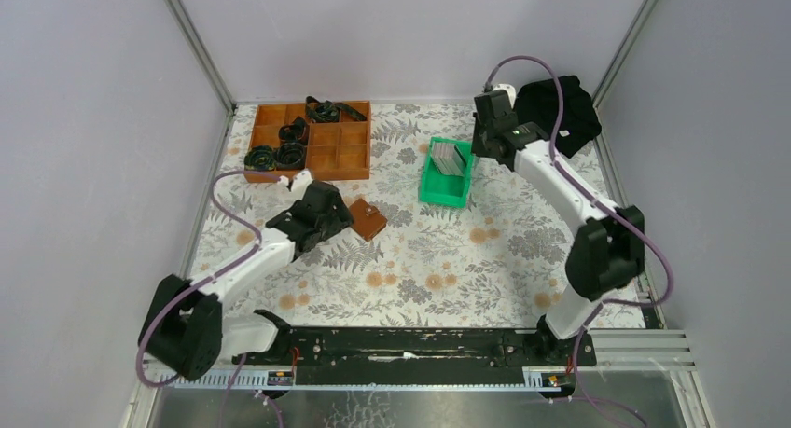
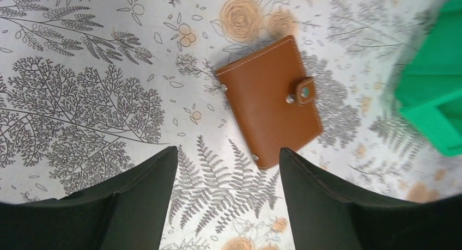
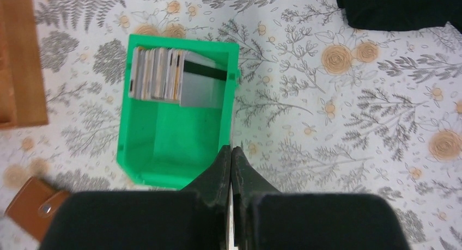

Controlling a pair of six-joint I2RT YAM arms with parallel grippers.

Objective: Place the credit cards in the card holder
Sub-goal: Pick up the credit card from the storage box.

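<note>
- table [image 1: 448, 260]: floral-print cover, grey walls on three sides, both arm bases at the near edge.
- right arm [image 1: 560, 186]: white and black, reaches from the near-right corner toward the far-right part of the table.
- left arm [image 1: 242, 265]: reaches from the near-left corner toward left of centre.
- wooden tray [image 1: 353, 162]: brown, many compartments, far-left corner of the table. Black coiled items [image 1: 280, 151] lie in several of its left and far compartments.
- black cloth [image 1: 560, 116]: bunched in the far-right corner, behind the right arm's wrist.
- green bin [image 3: 169, 146]: small plastic bin, far side of the table just right of centre, between tray and cloth, apart from both.
- left gripper [image 2: 229, 168]: jaws spread wide, nothing between them. It hangs over the table just short of the card holder, whose near corner sits close to the right-hand finger [image 2: 321, 190]. Cannot tell if they touch.
- right gripper [image 3: 231, 157]: jaws pressed together, above the table just beside the bin's right wall. A thin pale line shows between the fingers; cannot tell whether it is a card.
- card holder [image 2: 269, 100]: brown leather, folded closed, snap tab over one edge. It lies flat on the table left of centre, off the tray's near-right corner and left of the bin.
- credit cards [image 3: 163, 75]: stack standing on edge at the bin's far end. They are mostly grey and silver, and the rightmost leans with its black stripe showing. None in the card holder.
</note>
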